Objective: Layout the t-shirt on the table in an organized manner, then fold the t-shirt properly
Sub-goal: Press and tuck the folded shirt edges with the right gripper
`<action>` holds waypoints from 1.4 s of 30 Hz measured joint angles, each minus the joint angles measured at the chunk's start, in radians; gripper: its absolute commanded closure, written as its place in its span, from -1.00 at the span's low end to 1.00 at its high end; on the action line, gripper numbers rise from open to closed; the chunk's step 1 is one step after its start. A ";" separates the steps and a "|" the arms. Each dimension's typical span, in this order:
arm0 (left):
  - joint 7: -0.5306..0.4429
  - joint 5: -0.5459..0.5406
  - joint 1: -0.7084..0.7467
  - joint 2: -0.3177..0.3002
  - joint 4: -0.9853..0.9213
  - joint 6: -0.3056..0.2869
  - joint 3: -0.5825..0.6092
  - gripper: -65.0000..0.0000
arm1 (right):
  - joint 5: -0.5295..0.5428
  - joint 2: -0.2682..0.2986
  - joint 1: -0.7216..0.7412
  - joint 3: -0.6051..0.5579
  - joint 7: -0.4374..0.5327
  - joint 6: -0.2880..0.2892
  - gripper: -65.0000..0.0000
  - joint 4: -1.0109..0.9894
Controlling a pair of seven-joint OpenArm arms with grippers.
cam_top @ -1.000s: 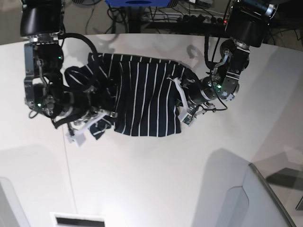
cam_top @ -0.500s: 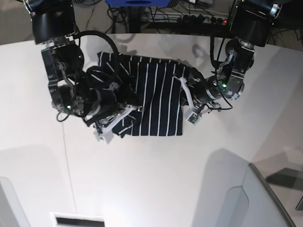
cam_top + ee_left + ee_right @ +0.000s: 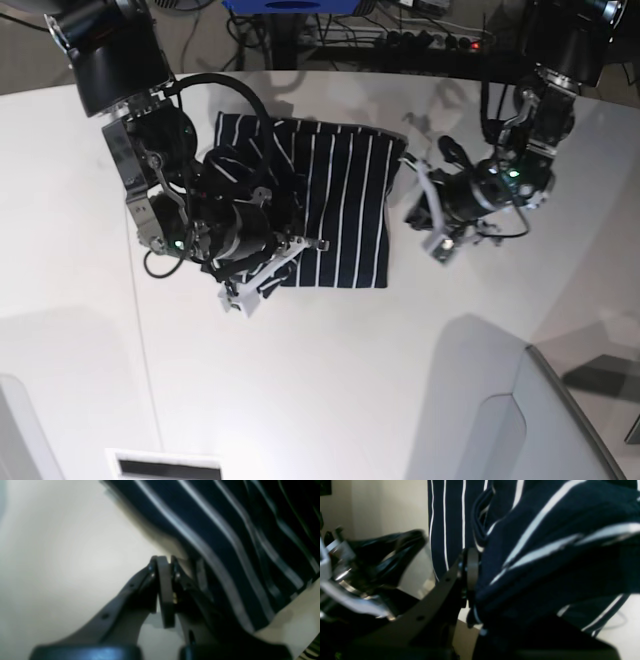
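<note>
On the table [image 3: 330, 380], the t-shirt [image 3: 345, 205] lies stripes near-to-far; right tool [image 3: 262, 272] grips it, left tool [image 3: 432, 215] closed, empty.

The t-shirt [image 3: 340, 205] is dark navy, nearly black, with thin white stripes. The surface [image 3: 330, 380] beneath is plain matte white. Both arms are black.

Dark navy, white-striped fabric t-shirt [image 3: 335, 205], partly folded, its left side bunched, lying on the smooth white table [image 3: 330, 380].
</note>
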 measured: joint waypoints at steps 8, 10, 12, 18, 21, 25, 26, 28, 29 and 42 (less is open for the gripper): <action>0.248 0.108 0.169 -0.014 0.168 0.003 -0.354 1.00 | -0.027 -0.006 0.015 -0.002 0.002 0.000 0.99 -0.045; 0.304 0.216 0.204 -0.012 0.203 0.002 -0.408 1.00 | -0.087 -0.011 0.021 -0.002 0.021 0.000 0.99 -0.061; 0.307 0.298 0.248 0.003 0.243 0.003 -0.445 1.00 | -0.130 -0.022 0.022 0.003 0.018 -0.002 0.99 -0.068; 0.305 0.355 0.340 0.016 0.334 -0.004 -0.464 1.00 | -0.297 -0.094 0.023 -0.020 -0.005 -0.001 0.99 -0.068; 0.305 0.364 0.339 0.013 0.334 -0.004 -0.465 1.00 | -0.349 -0.108 0.019 -0.077 -0.035 -0.001 0.99 -0.064; 0.305 0.363 0.335 0.014 0.333 -0.005 -0.464 1.00 | -0.353 -0.131 0.019 -0.130 -0.035 -0.059 0.99 -0.064; 0.304 0.363 0.334 0.014 0.333 -0.005 -0.464 1.00 | -0.353 -0.132 0.020 -0.146 -0.032 -0.100 0.99 -0.064; 0.304 0.365 0.332 0.014 0.333 -0.004 -0.464 1.00 | -0.363 -0.126 0.022 -0.184 -0.028 -0.136 0.99 -0.065; 0.304 0.365 0.331 0.014 0.333 -0.004 -0.464 1.00 | -0.361 -0.123 0.026 -0.196 -0.034 -0.143 0.99 -0.065; 0.304 0.365 0.330 0.021 0.333 -0.004 -0.464 1.00 | -0.355 -0.133 0.056 -0.209 -0.026 -0.146 0.47 -0.156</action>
